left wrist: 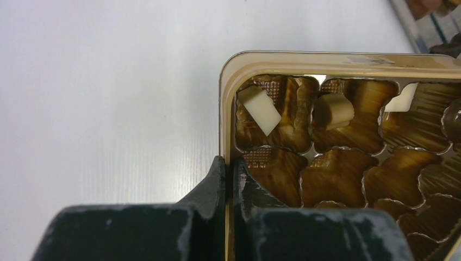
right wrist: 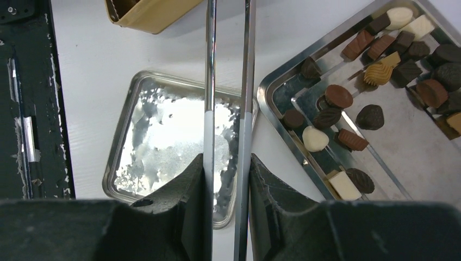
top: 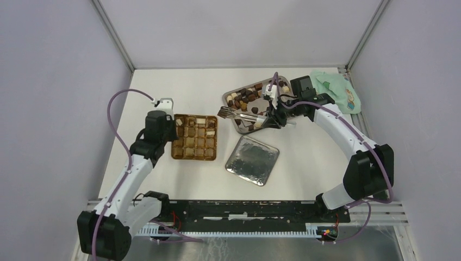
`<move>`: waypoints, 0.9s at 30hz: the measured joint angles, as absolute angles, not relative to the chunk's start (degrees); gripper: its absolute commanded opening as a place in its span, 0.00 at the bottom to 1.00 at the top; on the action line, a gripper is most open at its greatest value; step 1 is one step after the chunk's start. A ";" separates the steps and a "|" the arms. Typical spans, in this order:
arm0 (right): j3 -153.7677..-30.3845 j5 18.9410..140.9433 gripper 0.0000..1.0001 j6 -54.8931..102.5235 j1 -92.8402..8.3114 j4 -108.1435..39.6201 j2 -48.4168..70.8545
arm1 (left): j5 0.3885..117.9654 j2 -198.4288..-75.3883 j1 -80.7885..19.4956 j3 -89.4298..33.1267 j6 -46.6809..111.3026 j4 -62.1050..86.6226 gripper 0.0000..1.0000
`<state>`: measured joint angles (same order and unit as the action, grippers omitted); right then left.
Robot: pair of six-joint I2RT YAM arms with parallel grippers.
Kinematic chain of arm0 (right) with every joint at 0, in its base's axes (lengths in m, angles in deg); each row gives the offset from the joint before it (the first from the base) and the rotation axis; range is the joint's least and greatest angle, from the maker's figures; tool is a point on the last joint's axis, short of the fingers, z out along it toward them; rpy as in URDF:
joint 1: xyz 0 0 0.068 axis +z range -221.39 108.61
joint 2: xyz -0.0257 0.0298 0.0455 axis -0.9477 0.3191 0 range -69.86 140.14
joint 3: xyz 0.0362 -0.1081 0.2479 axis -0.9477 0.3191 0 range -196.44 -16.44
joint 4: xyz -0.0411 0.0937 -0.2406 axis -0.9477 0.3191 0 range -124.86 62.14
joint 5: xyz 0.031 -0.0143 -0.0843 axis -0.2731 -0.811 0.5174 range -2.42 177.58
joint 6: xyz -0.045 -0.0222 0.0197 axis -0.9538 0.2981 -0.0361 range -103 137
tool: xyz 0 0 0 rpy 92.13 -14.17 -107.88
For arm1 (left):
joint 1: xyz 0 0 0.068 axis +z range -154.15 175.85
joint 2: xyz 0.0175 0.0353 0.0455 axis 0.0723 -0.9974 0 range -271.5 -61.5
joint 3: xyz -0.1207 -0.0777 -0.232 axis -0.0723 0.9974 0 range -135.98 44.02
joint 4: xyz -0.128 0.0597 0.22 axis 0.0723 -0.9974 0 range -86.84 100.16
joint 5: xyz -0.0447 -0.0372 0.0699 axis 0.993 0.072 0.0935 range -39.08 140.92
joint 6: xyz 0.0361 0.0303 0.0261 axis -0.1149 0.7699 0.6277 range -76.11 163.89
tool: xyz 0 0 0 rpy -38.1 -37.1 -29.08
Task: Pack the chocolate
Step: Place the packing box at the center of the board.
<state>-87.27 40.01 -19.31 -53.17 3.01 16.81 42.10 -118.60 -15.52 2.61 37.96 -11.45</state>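
Most of the chocolate [right wrist: 338, 96] lay in the steel tray [right wrist: 413, 147]; only a few pieces sat in cells of the gold tin [left wrist: 337, 58]. The left gripper [left wrist: 231, 168] pinched the tin's side wall tightly, probably to stop it from sliding. The right gripper [right wrist: 227, 163] clamped the long silver tongs [right wrist: 247, 81], which gave it reach for small pieces. Whether the tips held one was unclear from above.
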 measured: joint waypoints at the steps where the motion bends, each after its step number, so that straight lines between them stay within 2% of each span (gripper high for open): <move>1: -88.03 39.57 0.00 -19.34 -53.17 3.43 16.77 | 41.94 -116.66 -15.52 3.46 38.26 -10.58 0.02; 4: -89.89 38.13 0.00 -19.34 -53.17 3.67 16.20 | 41.90 -113.93 -15.55 4.73 38.90 -9.42 0.02; 8: -90.94 35.97 0.00 -19.40 -53.17 3.67 14.36 | 42.66 -116.26 -15.55 4.71 38.94 -9.51 0.02; 14: -90.29 35.53 0.00 -20.30 -51.56 3.32 13.51 | 47.41 -127.61 -15.55 1.21 37.87 -12.52 0.02; 19: -86.31 39.42 0.00 -21.26 -46.22 3.01 13.97 | 50.10 -136.46 -15.55 -3.34 36.03 -14.93 0.02; 23: -85.41 43.66 0.00 -21.65 -42.18 2.75 16.29 | 51.04 -140.66 -15.55 -5.06 35.16 -15.36 0.06; 27: -85.39 47.88 0.00 -21.74 -40.04 1.98 19.06 | 51.63 -143.19 -15.55 -5.32 35.05 -15.60 0.14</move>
<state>-85.39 47.88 -21.74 -40.04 1.98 19.06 51.63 -143.19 -15.55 -5.32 35.05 -15.60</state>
